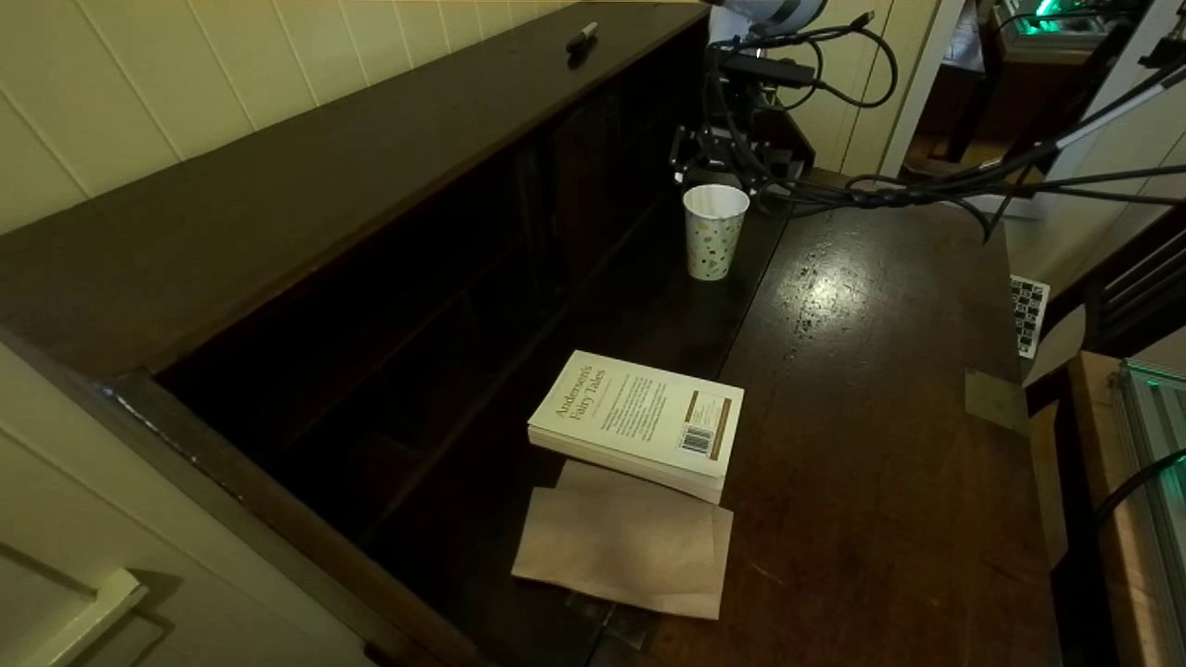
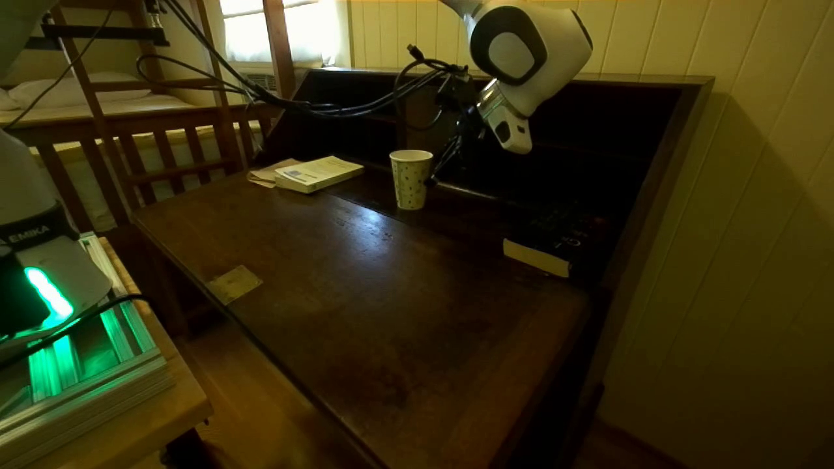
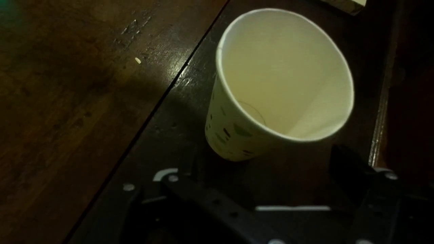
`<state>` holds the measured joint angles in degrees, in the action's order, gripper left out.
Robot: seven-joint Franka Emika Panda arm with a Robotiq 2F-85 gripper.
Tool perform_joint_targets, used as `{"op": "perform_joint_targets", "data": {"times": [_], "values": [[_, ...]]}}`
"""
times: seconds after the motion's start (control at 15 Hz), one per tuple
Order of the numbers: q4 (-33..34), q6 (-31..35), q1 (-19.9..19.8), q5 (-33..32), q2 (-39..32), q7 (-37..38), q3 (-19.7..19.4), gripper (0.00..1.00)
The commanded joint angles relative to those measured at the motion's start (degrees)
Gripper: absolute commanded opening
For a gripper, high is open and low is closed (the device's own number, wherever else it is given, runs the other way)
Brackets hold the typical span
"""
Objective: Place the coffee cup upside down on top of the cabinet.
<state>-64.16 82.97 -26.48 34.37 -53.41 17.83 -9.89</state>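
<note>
The coffee cup [image 3: 230,135], white with small coloured specks, stands upright, mouth up, on the dark desk surface; both exterior views also show the cup [image 1: 712,236] [image 2: 410,182] there. My gripper [image 3: 268,162] is low behind the cup, its black fingers spread wide. In the wrist view one finger lies on each side, short of the cup's body, and the space between them holds nothing. Poor light hides much of the fingers. The cabinet [image 1: 371,185], dark brown with open cubbies, runs along the wall, its flat top well above the cup.
A marker [image 1: 582,37] lies on the cabinet top near its far end. On the desk are a white paperback book [image 1: 639,421], folded brown paper [image 1: 625,547] and a thick dark book [image 2: 554,238]. Loose black cables [image 1: 889,190] trail from my arm beside the cup.
</note>
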Motion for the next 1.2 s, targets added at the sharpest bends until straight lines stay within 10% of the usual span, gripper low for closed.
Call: {"op": "perform_joint_targets", "data": {"times": [0.0, 1.13], "values": [[4.6, -2.5, -0.7, -0.8, -3.2, 3.2, 0.9, 1.0], [8.2, -5.7, -0.3, -2.6, -7.7, 4.7, 1.5, 1.0]]}}
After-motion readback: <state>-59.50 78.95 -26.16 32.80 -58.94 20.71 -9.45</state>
